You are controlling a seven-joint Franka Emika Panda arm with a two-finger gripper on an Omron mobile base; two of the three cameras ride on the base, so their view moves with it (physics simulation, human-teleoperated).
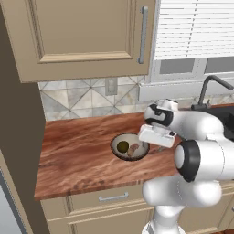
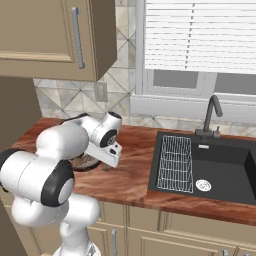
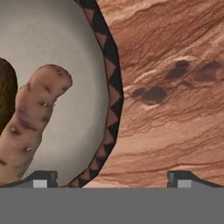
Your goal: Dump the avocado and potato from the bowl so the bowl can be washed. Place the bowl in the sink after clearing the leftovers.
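The bowl [image 1: 142, 148] stands on the wooden counter, cream inside with a brown patterned rim [image 3: 112, 65]. In it lie the dark green avocado [image 1: 122, 146] and the tan potato [image 1: 134, 149], side by side. The hand view shows the potato [image 3: 30, 127] close up and a sliver of the avocado [image 3: 5, 94] at the left edge. My gripper [image 3: 116, 179] hangs open just above the bowl's right rim, one fingertip over the inside and the other over the counter. It holds nothing. In the right base view my arm hides most of the bowl [image 2: 85, 163].
The black sink [image 2: 225, 170] is set into the counter to the right, with a white wire rack [image 2: 176, 162] in its left part and a dark faucet [image 2: 212, 117] behind. A wall cabinet [image 1: 87, 36] hangs above the counter [image 1: 77, 155].
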